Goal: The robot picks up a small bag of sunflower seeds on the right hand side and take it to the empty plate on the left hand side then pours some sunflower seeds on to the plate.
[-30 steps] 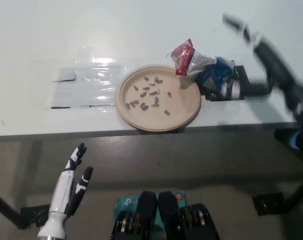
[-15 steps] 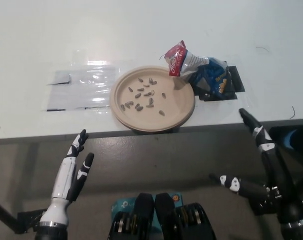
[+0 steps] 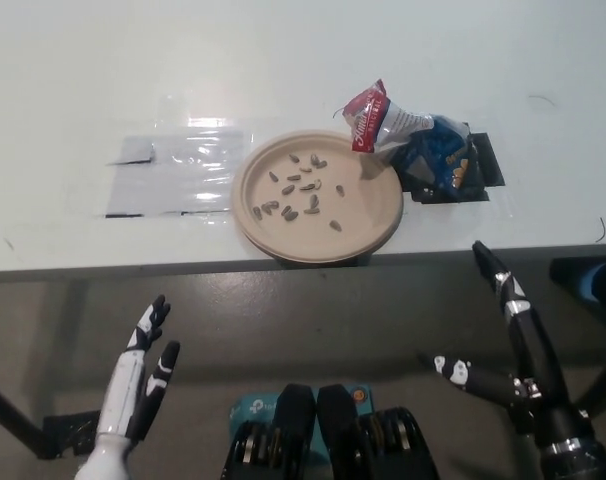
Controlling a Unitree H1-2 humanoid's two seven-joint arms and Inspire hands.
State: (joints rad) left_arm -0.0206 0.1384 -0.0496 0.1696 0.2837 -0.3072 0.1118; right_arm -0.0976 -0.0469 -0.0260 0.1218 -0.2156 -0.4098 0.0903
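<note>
Judging by how things lie, the task looks essentially done: the plate (image 3: pixel 318 195) already carries a loose scatter of sunflower seeds (image 3: pixel 298 190), and the bag of seeds (image 3: pixel 408 140) is back on the table (image 3: pixel 83 80), lying on its side just beside the plate's right rim. The bag's red-and-white torn top points toward the plate and seems to touch or slightly overlap the rim, while its blue lower part rests on a dark square patch (image 3: pixel 483 165) on the tabletop. How many seeds remain inside the bag cannot be told; its mouth looks crumpled and no seeds show spilled on the table around it. The seeds on the plate sit mostly in its left and middle area, spread thin in a single layer, leaving the right part of the plate bare. To the left of the plate a clear plastic sheet (image 3: pixel 173 170) lies flat on the table. Neither hand holds anything. The black right hand (image 3: pixel 503 340) hangs below the table edge at the lower right, its fingers spread apart and empty. The white left hand (image 3: pixel 143 375) rests at the lower left, also below the table edge, fingers extended and apart. Nothing of the task appears left, unless more seeds are wanted.
</note>
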